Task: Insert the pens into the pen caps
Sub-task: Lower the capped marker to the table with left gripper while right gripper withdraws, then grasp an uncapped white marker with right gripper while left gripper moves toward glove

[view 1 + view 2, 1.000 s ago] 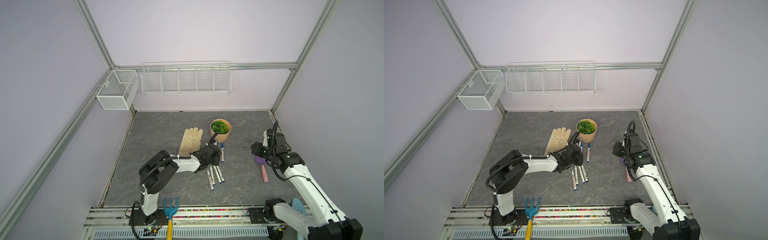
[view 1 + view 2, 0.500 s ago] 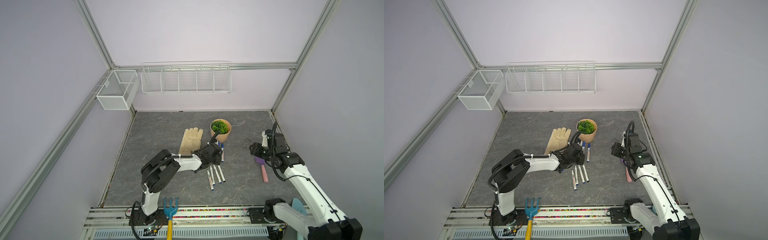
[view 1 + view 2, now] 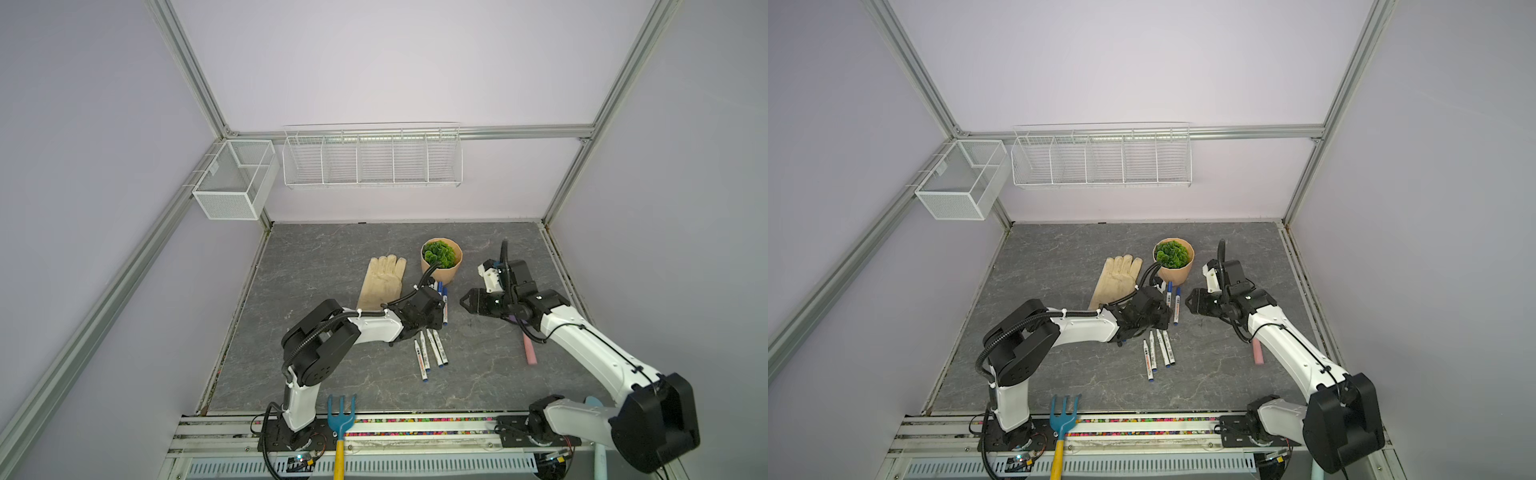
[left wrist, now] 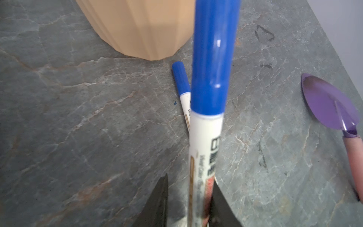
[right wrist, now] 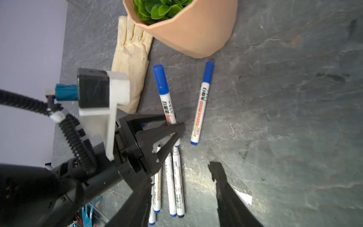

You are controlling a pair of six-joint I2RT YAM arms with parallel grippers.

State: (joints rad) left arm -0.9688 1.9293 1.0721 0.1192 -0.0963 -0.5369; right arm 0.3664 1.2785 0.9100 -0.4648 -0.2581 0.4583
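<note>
left end effector (image 4: 190,176): narrow, straddling the barrel of a capped pen (image 4: 204,141). One finger sits against the barrel and there is a visible gap on the other side, so it isn't clamped. Can't tell if that pen rests on the tabletop (image 3: 332,257). Its blue cap (image 4: 214,59) is fully seated and points toward the tan plant pot (image 5: 196,29).

Print on that barrel: black Chinese characters, then small italics that look like "Vivid Color". The rest is blurred. A gold stripe runs alongside.

second capped pen (image 5: 200,110): flat on the tabletop just beside the first, cap end near the pot base. Readable: Chinese characters, then "WHITEBOARD" in red capitals, a gold band and a blue end plug.

Four uncapped pens (image 5: 170,186): side by side, touching or nearly so, just on the robot-base side of the left end effector. Barcodes and small red marks on the barrels, text too small to read. End plugs: three blue, one black.

right end effector (image 3: 466,302): wide, nothing between the fingers. It hovers above the tabletop to the right of the capped pens, pointed their way.

Also on the tabletop: beige glove (image 3: 382,282) next to the pot, and a purple trowel (image 4: 328,106) with a pink handle partly under the right arm. Blue garden fork (image 3: 341,415) with a yellow handle at the front rail.
</note>
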